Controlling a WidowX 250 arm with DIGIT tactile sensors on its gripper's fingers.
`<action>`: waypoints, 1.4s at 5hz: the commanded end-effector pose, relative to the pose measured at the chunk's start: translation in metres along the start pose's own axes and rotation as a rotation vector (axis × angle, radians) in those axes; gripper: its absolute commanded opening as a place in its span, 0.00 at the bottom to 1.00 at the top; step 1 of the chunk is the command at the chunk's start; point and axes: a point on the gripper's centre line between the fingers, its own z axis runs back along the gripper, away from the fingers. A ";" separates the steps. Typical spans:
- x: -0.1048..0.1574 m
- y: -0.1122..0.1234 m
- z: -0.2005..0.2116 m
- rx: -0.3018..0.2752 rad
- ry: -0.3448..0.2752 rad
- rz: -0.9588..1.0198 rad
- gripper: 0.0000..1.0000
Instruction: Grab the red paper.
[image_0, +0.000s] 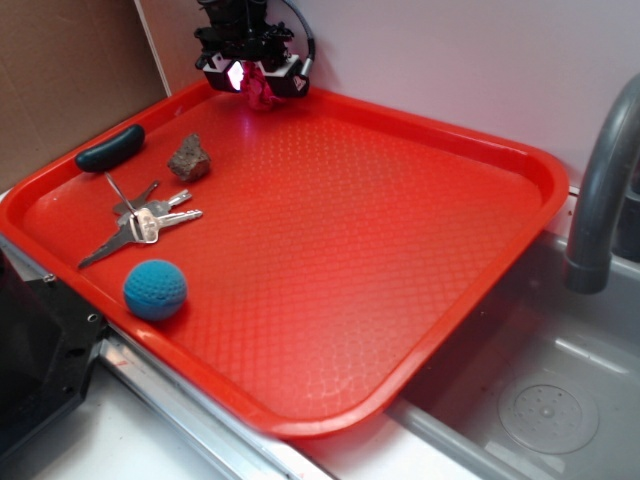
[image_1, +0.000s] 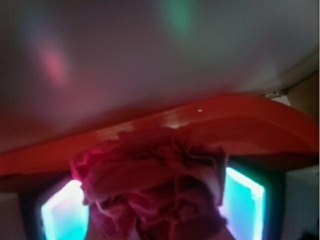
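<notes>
Fingers (image_1: 65, 215) clamped on red paper (image_1: 150, 190) — crumpled, rose-like folds — above pebbled plastic tray (image_0: 400, 250).

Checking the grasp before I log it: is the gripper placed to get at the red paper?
Likely yes: the gripper sits right over the red paper at the tray's far edge, fingers either side, nothing between.

**Even light outside, murky blur at the wrist**

The exterior view is bright and evenly lit, fairly sharp, with mild noise. The red tray (image_0: 400, 250) carries a soft sheen across its textured floor and a pale highlight along its near rim. The blue ball (image_0: 155, 289) and the keys (image_0: 145, 220) cast only short, faint shadows.

The wrist view is dim and soft throughout. The red paper (image_1: 150, 185) fills the foreground out of focus. Two cyan panels glare beside it. Pink and green smears tint the wall above.
</notes>
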 end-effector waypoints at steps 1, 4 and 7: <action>0.015 -0.007 0.002 0.059 -0.036 -0.001 0.85; 0.006 -0.001 0.004 0.070 -0.019 0.014 0.00; -0.025 -0.007 0.060 0.119 0.074 0.000 0.00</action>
